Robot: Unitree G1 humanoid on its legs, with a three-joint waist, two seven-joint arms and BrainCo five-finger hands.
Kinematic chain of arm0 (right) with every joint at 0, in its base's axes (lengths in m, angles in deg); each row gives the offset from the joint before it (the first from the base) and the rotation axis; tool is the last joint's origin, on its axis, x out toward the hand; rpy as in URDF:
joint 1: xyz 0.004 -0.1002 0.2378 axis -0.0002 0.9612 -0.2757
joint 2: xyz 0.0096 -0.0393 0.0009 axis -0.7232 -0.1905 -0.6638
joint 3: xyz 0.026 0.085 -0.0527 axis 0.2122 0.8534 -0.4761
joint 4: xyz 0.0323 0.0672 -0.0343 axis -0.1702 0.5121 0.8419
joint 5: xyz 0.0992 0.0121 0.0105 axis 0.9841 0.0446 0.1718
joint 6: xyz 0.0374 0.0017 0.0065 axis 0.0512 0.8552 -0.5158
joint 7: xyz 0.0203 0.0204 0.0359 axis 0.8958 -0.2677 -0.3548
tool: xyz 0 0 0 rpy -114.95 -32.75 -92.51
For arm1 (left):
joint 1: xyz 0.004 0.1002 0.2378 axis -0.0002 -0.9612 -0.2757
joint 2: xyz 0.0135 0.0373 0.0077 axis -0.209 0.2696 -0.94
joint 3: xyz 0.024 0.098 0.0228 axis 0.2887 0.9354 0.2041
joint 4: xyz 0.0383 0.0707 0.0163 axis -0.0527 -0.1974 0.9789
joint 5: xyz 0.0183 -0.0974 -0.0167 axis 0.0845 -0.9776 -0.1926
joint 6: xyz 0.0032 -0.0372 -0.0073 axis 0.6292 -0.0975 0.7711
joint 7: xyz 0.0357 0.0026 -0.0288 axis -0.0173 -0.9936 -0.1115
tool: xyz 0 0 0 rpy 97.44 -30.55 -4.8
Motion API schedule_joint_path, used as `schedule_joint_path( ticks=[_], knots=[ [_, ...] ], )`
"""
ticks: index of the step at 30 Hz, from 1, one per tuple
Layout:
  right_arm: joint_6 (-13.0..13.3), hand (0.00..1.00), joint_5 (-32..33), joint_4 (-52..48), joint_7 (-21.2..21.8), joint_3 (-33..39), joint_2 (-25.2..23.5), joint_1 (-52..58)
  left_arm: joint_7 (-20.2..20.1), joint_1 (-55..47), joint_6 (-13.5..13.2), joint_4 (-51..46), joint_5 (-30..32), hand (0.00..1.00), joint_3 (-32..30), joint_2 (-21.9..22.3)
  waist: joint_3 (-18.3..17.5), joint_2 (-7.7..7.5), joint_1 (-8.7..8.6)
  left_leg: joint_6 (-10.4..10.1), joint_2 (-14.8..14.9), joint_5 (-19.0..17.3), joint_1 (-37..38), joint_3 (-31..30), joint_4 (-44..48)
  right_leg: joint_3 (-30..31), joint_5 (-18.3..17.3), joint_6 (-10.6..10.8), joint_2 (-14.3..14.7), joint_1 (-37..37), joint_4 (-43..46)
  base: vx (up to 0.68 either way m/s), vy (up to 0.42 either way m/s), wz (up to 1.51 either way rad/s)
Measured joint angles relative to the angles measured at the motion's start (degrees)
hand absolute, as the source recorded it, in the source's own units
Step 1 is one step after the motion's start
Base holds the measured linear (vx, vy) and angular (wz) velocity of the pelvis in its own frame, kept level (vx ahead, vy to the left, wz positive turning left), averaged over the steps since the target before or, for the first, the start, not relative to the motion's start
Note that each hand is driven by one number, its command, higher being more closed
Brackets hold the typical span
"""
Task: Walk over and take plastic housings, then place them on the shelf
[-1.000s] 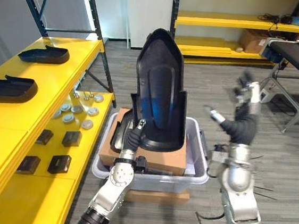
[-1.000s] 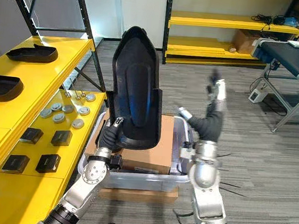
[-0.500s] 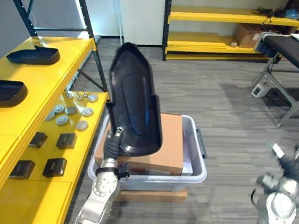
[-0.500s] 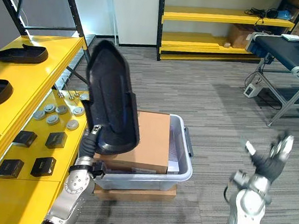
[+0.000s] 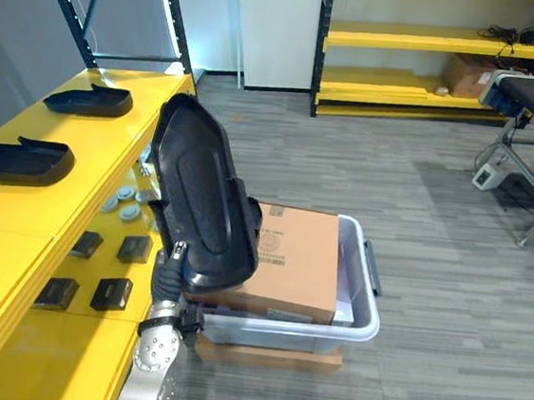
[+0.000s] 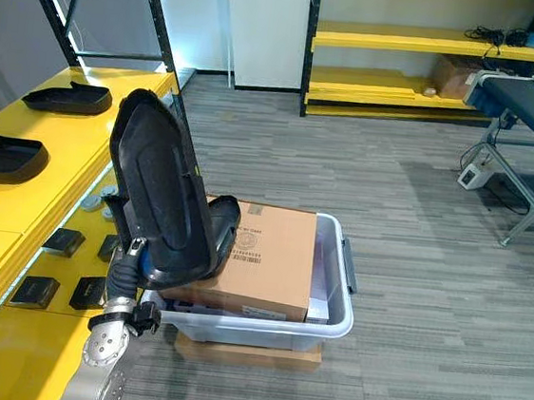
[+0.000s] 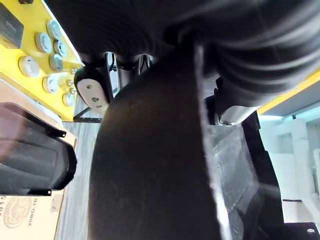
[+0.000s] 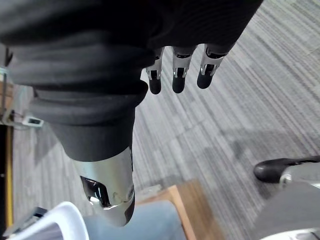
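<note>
The yellow shelf (image 5: 15,231) runs along my left side. Beside it on the grey carpet floor (image 5: 454,239) stands a pale grey bin (image 5: 362,310), with a brown cardboard box (image 5: 299,261) lying flat across its top.

I hold one black plastic housing (image 5: 200,203) up over the gap between the shelf and the bin, in front of the box's left end. Its long axis stands nearly upright and is tilted, so the narrow rounded end points up and leans to my left, while the wide end points down. Its broad recessed face is turned toward my head.

My left hand (image 5: 170,271) is at the left edge of that wide lower end. The fingers are curled round the left side rim, and one silver finger shows on the rim's inner face. Most of the housing rises above the hand, and nothing else supports it.

On the shelf top lie a near housing (image 5: 18,160) and a far housing (image 5: 91,100), both flat, well apart from each other, with their long axes running across the shelf.

On the shelf's lower level sit small black blocks (image 5: 112,293). Farther along lie round grey discs (image 5: 130,212).

My right hand (image 8: 174,70) hangs over the carpet with its fingers straight and relaxed, holding nothing.
</note>
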Motion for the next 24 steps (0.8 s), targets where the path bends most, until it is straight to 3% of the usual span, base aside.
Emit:
schedule_joint_path(
  ticks=[1,2,3,4,5,6,7,8,9,10,12,15,16,17,18,19,21,24],
  knots=[
    [-0.1,0.00,-0.1,1.3,-0.2,0.0,-0.4,-0.3,0.1,0.2,-0.1,-0.2,0.0,1.00,0.6,0.0,0.1,-0.40,-0.15,6.6,-0.7,-3.1,-1.9,3.6,0.0,-4.0,-0.3,0.7,-1.8,0.0,0.2,0.05,-0.026,1.72],
    [-0.2,0.00,-0.2,2.8,-0.3,0.1,-0.5,-1.0,0.1,0.6,-0.1,-0.3,0.0,1.00,1.0,0.1,0.2,-2.18,-0.08,10.2,-1.1,-5.7,-2.6,9.4,0.4,-7.2,0.5,0.0,-3.5,0.4,-0.6,0.08,-0.001,1.71],
    [-0.4,0.00,-0.3,3.5,-0.6,0.1,-0.6,-1.8,0.1,1.3,-0.2,-0.2,0.0,1.00,1.4,0.3,0.7,-2.55,-0.39,10.4,-0.6,-6.0,-4.1,14.3,2.4,-9.5,0.8,-0.2,-4.7,0.8,-0.5,0.10,0.063,1.98],
    [-0.5,0.00,-0.8,3.9,-1.1,0.1,-0.5,-2.8,0.1,3.0,-0.2,-0.2,0.0,1.00,2.4,1.0,1.7,-2.15,-0.26,10.6,0.9,-6.1,-6.9,25.7,7.8,-14.7,0.6,-0.3,-5.9,1.4,0.0,0.09,0.109,2.18],
    [-1.0,0.00,-1.9,3.5,-1.3,0.1,0.7,-3.6,0.2,3.8,-0.6,-0.2,0.0,1.00,3.1,1.7,2.7,-0.46,-0.19,12.5,2.9,-4.4,-7.0,35.8,12.4,-18.3,0.4,-0.3,-5.4,3.1,0.7,0.09,0.123,2.21],
    [-1.2,0.00,-2.3,3.5,-1.3,0.1,1.2,-4.2,0.2,4.2,-0.6,-0.2,0.0,1.00,3.5,1.7,3.0,0.20,-0.44,12.1,3.0,-4.1,-6.2,40.0,12.6,-19.9,-0.1,-0.3,-5.2,3.9,1.9,0.11,0.128,2.11],
    [-1.5,0.00,-2.5,3.4,-1.3,0.2,1.7,-5.8,0.2,5.3,-0.7,-0.2,0.0,1.00,4.2,2.4,4.2,1.14,-1.41,13.7,2.6,-2.8,-5.2,45.4,11.5,-22.6,-0.8,-0.3,-7.2,3.9,7.6,0.05,0.174,1.88],
    [-1.5,0.00,-3.0,3.5,-1.2,0.2,2.4,-7.3,0.3,5.7,-1.3,-0.3,-0.1,1.00,4.3,2.5,4.7,1.41,-1.81,14.3,1.6,-2.1,-5.1,47.5,9.6,-22.9,-2.7,1.0,-7.4,3.7,7.3,-0.04,0.241,2.23],
    [-1.4,0.00,-3.8,3.4,-1.2,-0.1,1.5,-8.6,0.2,6.8,-1.9,-0.5,-0.6,1.00,4.1,1.4,5.3,-0.11,-2.09,13.6,0.8,-7.2,-5.2,51.0,9.7,-24.6,-0.7,3.1,-6.9,6.0,0.3,-0.07,0.237,1.97],
    [-2.1,0.00,-4.3,3.6,-1.8,-0.5,1.0,-10.2,0.2,6.9,-2.0,-0.2,-1.2,1.00,4.3,0.5,5.3,-0.66,-1.90,10.2,2.2,-10.2,-5.1,53.7,13.1,-28.1,-0.8,3.3,-7.5,7.8,0.1,-0.02,0.166,1.52],
    [-2.6,0.00,-4.4,3.1,-2.2,-1.7,1.3,-11.0,0.1,6.0,-2.1,-0.1,-1.4,1.00,4.9,0.5,5.2,-0.85,-1.97,8.6,3.6,-10.0,-4.0,54.7,15.1,-30.8,-0.4,4.7,-7.8,10.5,-1.7,0.08,0.053,0.94],
    [-2.7,0.00,-4.7,2.8,-2.2,-2.5,0.5,-12.2,-0.7,6.5,-2.1,0.2,-2.3,1.00,6.6,0.8,5.3,-0.49,-1.85,9.8,1.5,-13.1,-4.3,51.7,17.0,-34.2,0.9,6.4,-9.3,13.2,-0.5,0.13,0.100,0.66],
    [-2.7,0.00,-4.7,2.6,-2.2,-2.6,0.1,-12.4,-1.1,6.5,-2.0,0.5,-2.3,1.00,6.7,0.8,5.2,-0.33,-1.98,10.1,1.1,-13.8,-4.2,51.0,17.4,-34.3,0.7,6.3,-10.6,13.2,1.8,0.19,0.140,0.62],
    [-2.8,0.00,-5.2,1.5,-2.2,-3.2,-0.4,-12.3,-1.3,6.5,-1.8,0.6,-2.2,1.00,7.4,1.0,5.2,-0.09,-2.46,10.5,-0.2,-15.2,-3.5,49.1,17.5,-33.9,0.5,4.6,-14.2,12.9,9.1,0.21,0.185,0.75],
    [-2.9,0.00,-6.1,1.2,-2.1,-4.1,-0.4,-12.2,-1.4,6.5,-1.6,0.7,-2.2,1.00,8.9,1.2,5.3,0.04,-3.49,10.6,-1.4,-16.6,-2.3,46.7,17.4,-28.6,1.3,-2.2,-18.1,10.4,19.3,0.19,0.177,0.80],
    [-2.9,0.00,-6.1,0.8,-2.0,-4.0,-0.5,-12.2,-1.6,6.6,-1.6,0.9,-2.1,1.00,9.4,1.2,5.3,0.09,-3.73,9.7,-1.8,-17.0,-1.7,45.6,17.4,-23.3,1.0,-4.4,-18.8,8.4,23.3,0.20,0.143,0.84],
    [-2.6,0.00,-6.1,-1.2,-2.0,-4.3,-0.6,-11.7,-1.6,7.5,-1.6,2.3,-1.6,1.00,10.4,0.8,5.6,0.05,-5.29,9.0,-3.4,-17.1,0.8,40.9,15.4,-1.7,-4.8,-1.3,-12.1,-0.8,28.3,0.21,0.086,0.97],
    [-2.6,0.00,-6.1,-1.7,-2.0,-5.1,0.0,-9.7,-1.2,8.9,-1.6,5.3,-1.0,1.00,10.5,0.7,5.8,0.44,-6.65,9.0,-5.7,-16.4,3.9,35.6,13.6,11.0,-7.0,-0.9,-4.5,-8.9,21.6,0.20,0.049,1.09]
  ],
)
